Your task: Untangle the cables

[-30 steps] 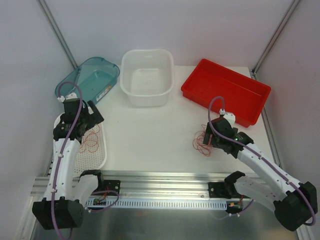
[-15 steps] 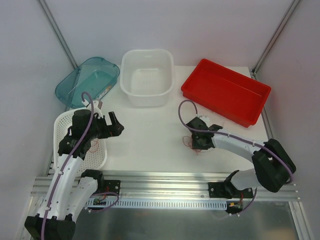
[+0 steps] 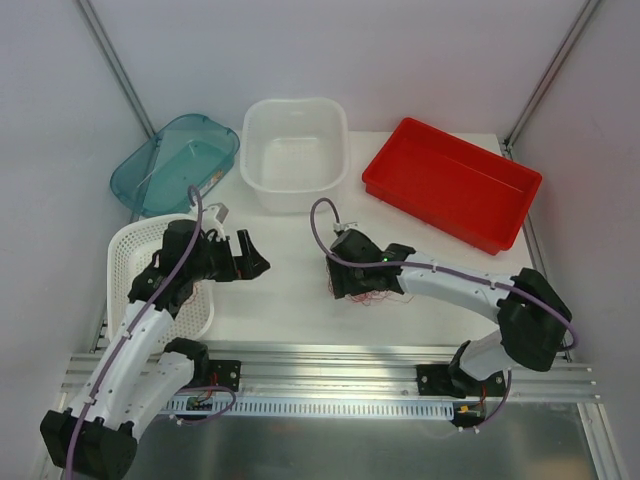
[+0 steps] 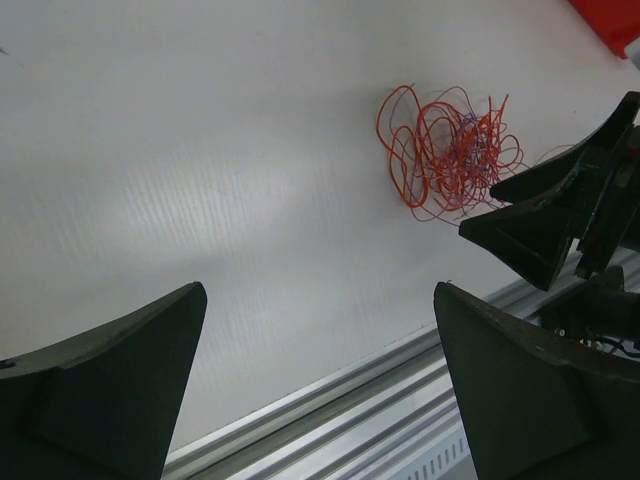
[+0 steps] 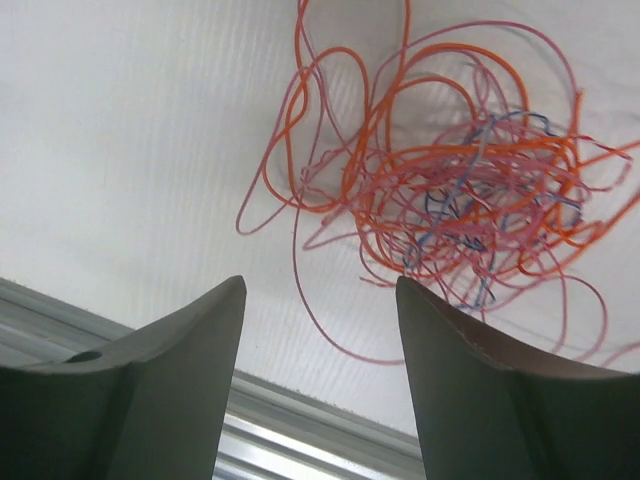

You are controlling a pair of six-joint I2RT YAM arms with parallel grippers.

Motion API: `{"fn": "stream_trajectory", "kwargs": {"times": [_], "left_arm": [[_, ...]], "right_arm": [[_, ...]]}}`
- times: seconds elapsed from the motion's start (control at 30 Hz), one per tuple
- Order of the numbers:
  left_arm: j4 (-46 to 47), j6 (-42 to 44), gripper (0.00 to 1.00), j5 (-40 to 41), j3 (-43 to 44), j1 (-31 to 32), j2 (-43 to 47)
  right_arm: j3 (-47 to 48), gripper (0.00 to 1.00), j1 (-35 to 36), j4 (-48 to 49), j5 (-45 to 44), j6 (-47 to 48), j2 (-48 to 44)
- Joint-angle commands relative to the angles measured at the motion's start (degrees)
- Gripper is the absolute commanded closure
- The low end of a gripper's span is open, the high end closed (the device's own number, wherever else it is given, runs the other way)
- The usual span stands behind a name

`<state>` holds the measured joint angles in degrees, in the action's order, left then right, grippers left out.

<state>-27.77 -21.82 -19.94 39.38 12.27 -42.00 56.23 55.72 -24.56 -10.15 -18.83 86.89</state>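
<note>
The cables (image 3: 378,296), a red-orange tangle with pink and blue strands, lie mid-desk (image 3: 290,240) toward the near edge. The right gripper (image 5: 320,290) hovers just beside them, jaws parted, holding nothing. The left gripper (image 4: 320,290) waits to the left, wide open and empty. Pinching one outer loop, not the knot, looks wisest.

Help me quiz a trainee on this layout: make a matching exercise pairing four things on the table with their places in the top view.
1. translucent teal plastic tub
2. white plastic basin
3. red plastic tray
4. tangle of thin red-orange cables

A. far right
B. middle, by the right hand
C. far left
D. far centre

Pairs: 1-C; 2-D; 3-A; 4-B
</note>
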Motion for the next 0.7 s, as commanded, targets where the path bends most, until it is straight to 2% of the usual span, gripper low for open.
{"fn": "stream_trajectory", "kwargs": {"times": [0.0,0.17,0.27,0.4,0.67], "left_arm": [[4.30,-3.22,0.01,-1.24,0.52,3.28,-2.38],[7.37,-6.39,0.01,3.41,2.02,12.49,-6.77],[9.13,-7.70,0.01,6.93,3.60,18.20,-10.81],[11.33,-8.41,0.01,10.97,6.23,24.36,-18.01],[14.14,-7.27,0.01,14.67,16.42,33.95,-34.96]], "right_arm": [[1.78,0.34,-0.26,-4.52,-3.45,1.51,-8.12],[-0.06,0.33,-2.37,-7.70,-7.86,2.04,-14.46],[-2.34,0.33,-6.76,-8.31,-8.57,1.52,-18.06],[-7.87,0.34,-16.67,-4.73,-3.58,1.16,-21.23],[-11.48,0.34,-26.71,2.57,3.11,3.89,-18.70]]}}
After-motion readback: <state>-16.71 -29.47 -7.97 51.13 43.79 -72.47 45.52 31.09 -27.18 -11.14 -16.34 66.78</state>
